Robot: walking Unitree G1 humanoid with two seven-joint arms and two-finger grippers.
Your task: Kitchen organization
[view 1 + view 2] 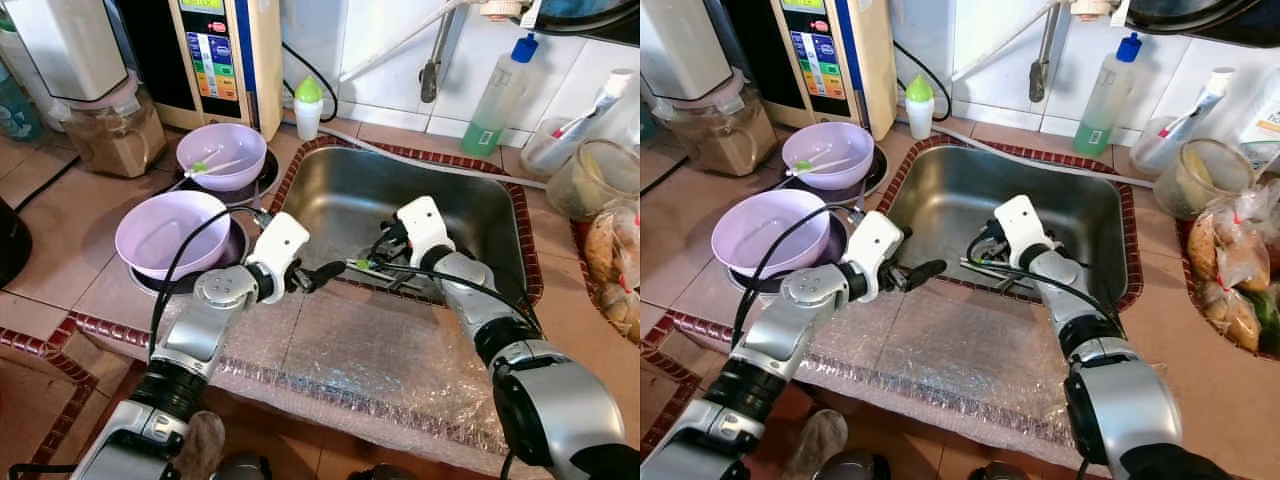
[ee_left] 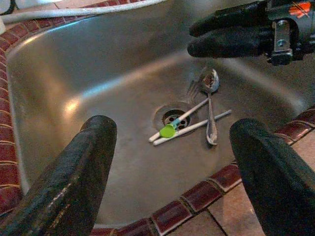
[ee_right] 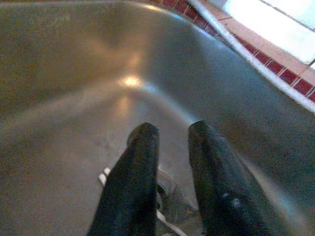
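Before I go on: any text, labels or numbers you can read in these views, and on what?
Nothing can be read for certain.
Appliance panel against the wall: coloured label blocks with small print, too blurred to read.
Clear bottle with blue cap behind the sink: no label legible.
White tube in the container on the right: markings too small to read.
Small white bottle with green cap: no text visible.

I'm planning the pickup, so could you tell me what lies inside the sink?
In the sink, over the drain: a metal spoon, two white sticks, one green-tipped. The right gripper hovers above, hiding little.
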